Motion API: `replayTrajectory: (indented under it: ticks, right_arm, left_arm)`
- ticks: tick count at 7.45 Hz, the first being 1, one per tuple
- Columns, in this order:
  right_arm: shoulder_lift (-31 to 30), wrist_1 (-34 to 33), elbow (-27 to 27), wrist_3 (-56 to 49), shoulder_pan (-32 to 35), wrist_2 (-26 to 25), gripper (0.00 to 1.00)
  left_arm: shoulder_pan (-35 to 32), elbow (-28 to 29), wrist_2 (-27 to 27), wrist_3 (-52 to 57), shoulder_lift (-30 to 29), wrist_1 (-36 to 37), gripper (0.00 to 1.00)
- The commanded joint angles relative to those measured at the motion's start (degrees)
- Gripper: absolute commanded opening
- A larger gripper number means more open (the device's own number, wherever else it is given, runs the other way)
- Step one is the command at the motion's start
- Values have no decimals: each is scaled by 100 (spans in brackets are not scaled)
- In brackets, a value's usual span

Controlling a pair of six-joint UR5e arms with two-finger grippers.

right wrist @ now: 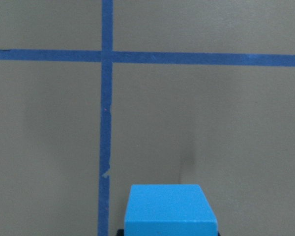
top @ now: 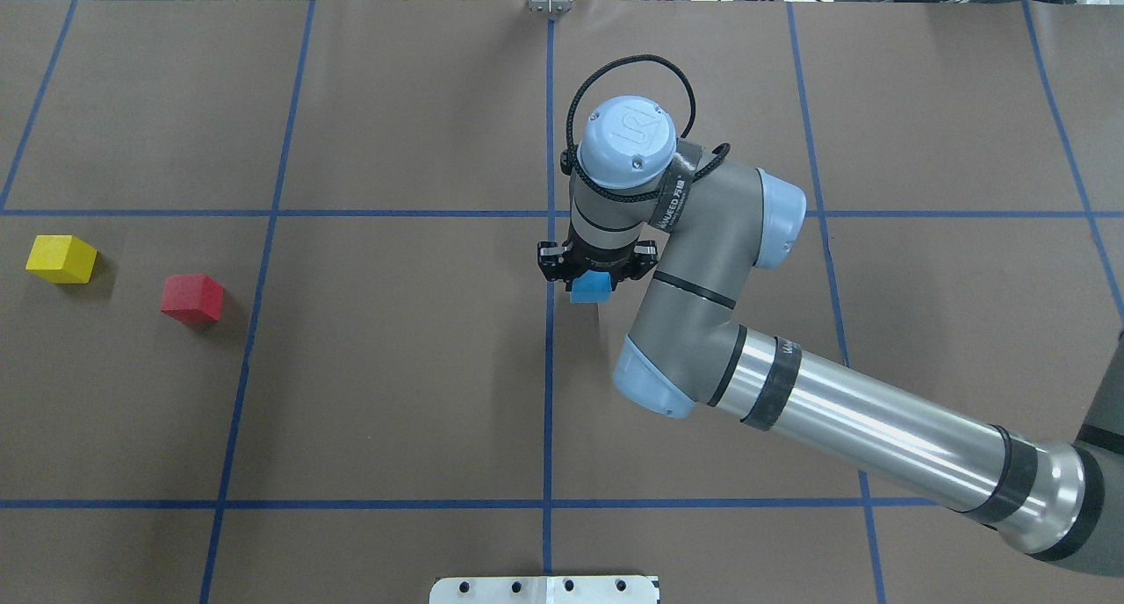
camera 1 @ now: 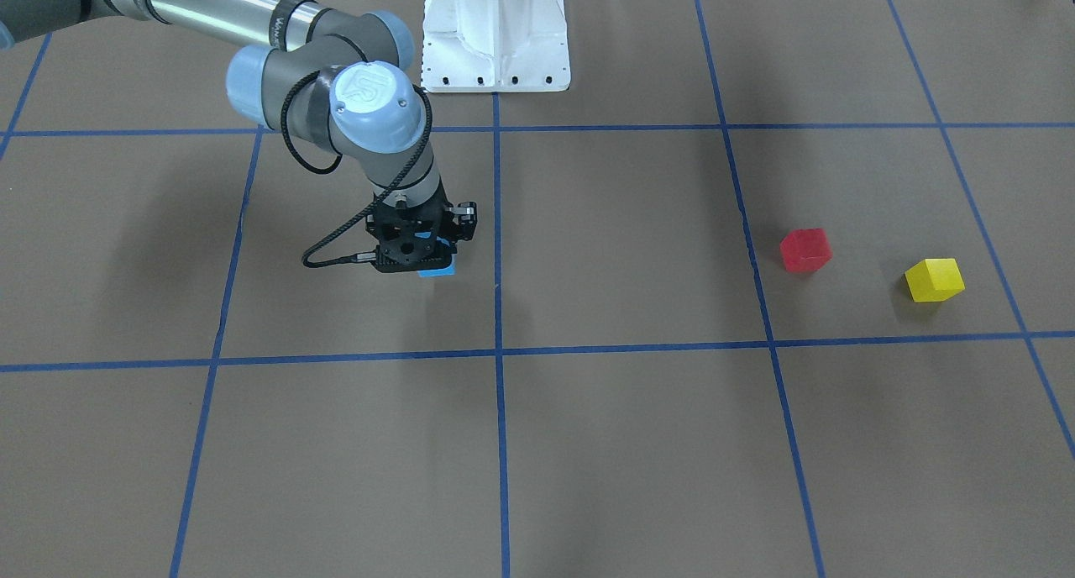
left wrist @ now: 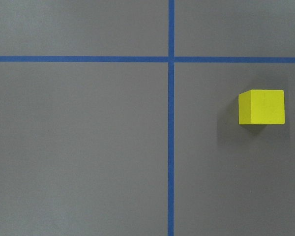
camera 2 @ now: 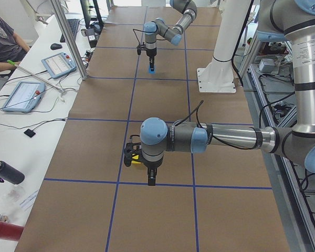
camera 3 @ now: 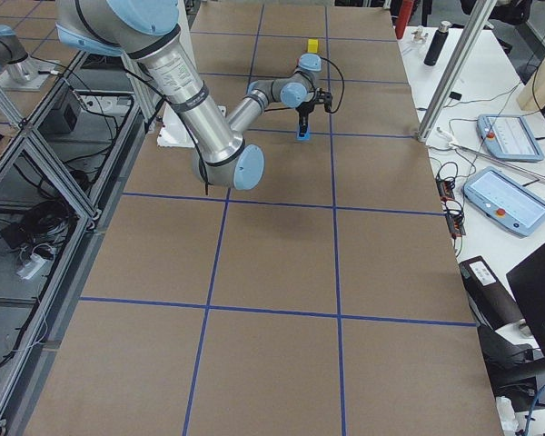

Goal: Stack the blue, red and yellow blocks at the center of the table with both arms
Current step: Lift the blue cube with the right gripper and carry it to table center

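Observation:
My right gripper [top: 590, 281] is shut on the blue block [top: 589, 287] and holds it low over the table, just right of the centre tape line. The block also shows in the front view [camera 1: 437, 269] and at the bottom of the right wrist view [right wrist: 169, 211]. The red block [top: 191, 298] and the yellow block [top: 61, 259] lie apart at the table's left. The yellow block also shows in the left wrist view [left wrist: 261, 106]. My left gripper [camera 2: 149, 177] shows only in the exterior left view, raised near the yellow block; I cannot tell whether it is open or shut.
Blue tape lines [top: 549, 367] divide the brown table into squares. The white robot base [camera 1: 495, 36] stands at the table's edge. An operator [camera 2: 2, 39] sits at a side desk with tablets, beyond the table.

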Motion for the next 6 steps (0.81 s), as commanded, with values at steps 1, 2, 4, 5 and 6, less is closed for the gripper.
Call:
replayTrajectory:
  ticks: [1,2,4,5,6]
  right_arm:
    - [209,85,-250,80,-21,-33,0]
    - [253,85,-293,45,-30,-33,0]
    - [358,94,-504,27,-30,-7,0]
    - [376,94,-531,35,-30,11,0]
    - [376,102,-557,27,-38,11,0]
  left_arm:
    - [-4,3,0,0,0,0,100]
    - [-4,3,0,0,0,0,100]
    - [5,-6,0,0,0,0,100]
    - [-4,-6,0,0,0,0,100]
    - [-4,-6,0,0,0,9,100]
